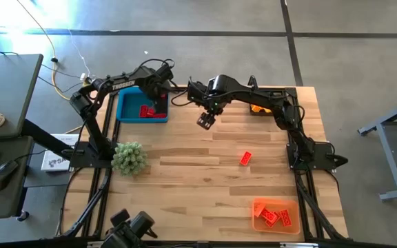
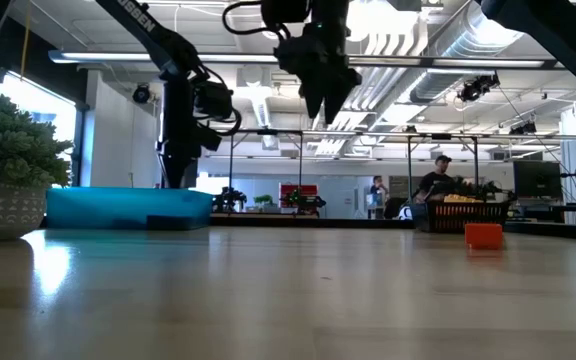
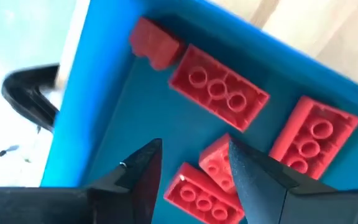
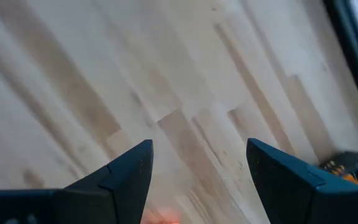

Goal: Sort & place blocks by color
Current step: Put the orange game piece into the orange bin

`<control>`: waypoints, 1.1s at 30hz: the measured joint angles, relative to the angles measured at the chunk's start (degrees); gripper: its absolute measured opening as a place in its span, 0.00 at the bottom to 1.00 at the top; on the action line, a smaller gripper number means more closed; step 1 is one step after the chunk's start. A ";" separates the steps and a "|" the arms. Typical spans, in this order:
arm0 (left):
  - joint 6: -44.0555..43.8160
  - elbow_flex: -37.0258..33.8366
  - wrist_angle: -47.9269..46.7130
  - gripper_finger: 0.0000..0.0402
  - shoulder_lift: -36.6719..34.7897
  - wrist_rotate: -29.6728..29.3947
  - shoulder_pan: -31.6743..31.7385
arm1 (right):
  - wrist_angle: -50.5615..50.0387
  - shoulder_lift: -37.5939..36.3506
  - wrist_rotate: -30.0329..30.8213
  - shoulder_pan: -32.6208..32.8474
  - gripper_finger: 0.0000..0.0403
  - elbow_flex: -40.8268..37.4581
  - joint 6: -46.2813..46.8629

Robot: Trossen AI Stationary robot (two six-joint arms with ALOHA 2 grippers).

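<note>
Closest to the lens, in the left wrist view, the left gripper [image 3: 191, 165] hangs over the blue bin [image 3: 98, 106], its jaws parted with nothing between them; red bricks [image 3: 218, 89] lie loose on the bin floor right below, several of them, one small piece tucked into a corner. From above, the same left gripper [image 1: 160, 100] sits over the blue bin [image 1: 126, 105] at the far left part of the counter [image 1: 198, 186], and the red bricks [image 1: 147, 111] show inside it.

The right gripper [image 1: 205, 121] hovers above bare wood near the middle of the far half of the counter, well clear of any brick. Its jaws stand wide apart and hold nothing, with planks and, at the bottom edge, a blurred bit of red brick showing between them in the right wrist view [image 4: 197, 180].

A single red brick [image 1: 245, 158] lies alone on the counter, right of centre, apart from both grippers. In the low view it shows as a small red-orange block [image 2: 483, 235] on the surface.

An orange bin [image 1: 276, 215] sits at the near right corner with red bricks in it [image 1: 271, 216]. A dark basket [image 1: 259, 108] with yellow pieces stands at the far right, partly hidden by the right arm. The green fuzzy plant [image 1: 129, 158] rests near the left edge.
</note>
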 joint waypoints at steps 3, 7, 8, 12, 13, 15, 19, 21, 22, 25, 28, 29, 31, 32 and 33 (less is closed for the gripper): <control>-2.74 0.68 -2.97 0.43 0.00 0.23 -1.00 | 0.00 0.00 -3.25 0.45 0.61 0.00 -4.97; -9.45 3.56 -6.82 0.42 -0.07 3.87 -2.98 | 0.00 0.00 -7.55 0.90 0.61 0.00 -10.18; -10.53 4.37 -7.58 0.42 -0.15 4.96 -3.46 | 0.00 0.00 -8.26 0.98 0.61 0.00 -11.13; -13.48 7.12 -8.36 0.42 -1.54 7.22 -5.79 | 0.00 0.00 -9.30 1.64 0.61 0.00 -13.57; -14.38 7.35 -8.43 0.42 -2.18 7.21 -6.42 | 0.00 0.00 -9.33 1.88 0.61 0.00 -14.08; -16.27 7.79 -8.46 0.42 -3.68 7.19 -7.84 | 0.02 -0.10 -9.09 2.60 0.61 0.00 -15.68; -19.49 7.84 -9.43 0.42 -7.39 7.01 -10.26 | -0.01 -1.43 -7.90 4.18 0.61 -0.07 -18.40; -21.19 7.84 -10.54 0.42 -9.27 6.71 -11.50 | 0.02 -2.05 -7.13 4.70 0.61 -0.04 -19.16; -22.04 7.84 -11.40 0.42 -10.24 6.60 -11.92 | 0.06 -2.29 -6.82 4.89 0.61 -0.17 -19.37; -25.05 7.84 -13.44 0.42 -13.30 6.38 -13.55 | 0.03 -5.62 -6.14 5.38 0.61 -5.49 -19.58; -28.17 7.81 -14.72 0.42 -16.25 6.36 -15.11 | -0.11 -10.53 -6.09 5.53 0.61 -14.93 -19.58; -29.12 7.81 -14.60 0.42 -17.16 6.33 -15.85 | -0.10 -11.99 -6.09 5.54 0.61 -17.97 -19.58; -30.57 7.81 -14.43 0.42 -18.52 6.36 -16.92 | 0.56 -14.84 -5.93 5.54 0.61 -23.58 -19.55; -31.01 7.81 -14.24 0.42 -19.08 6.39 -17.34 | 0.67 -16.20 -5.46 5.53 0.61 -26.22 -19.51; -31.20 7.81 -14.19 0.42 -19.62 6.41 -17.85 | 1.18 -17.64 -5.10 5.51 0.61 -28.74 -19.51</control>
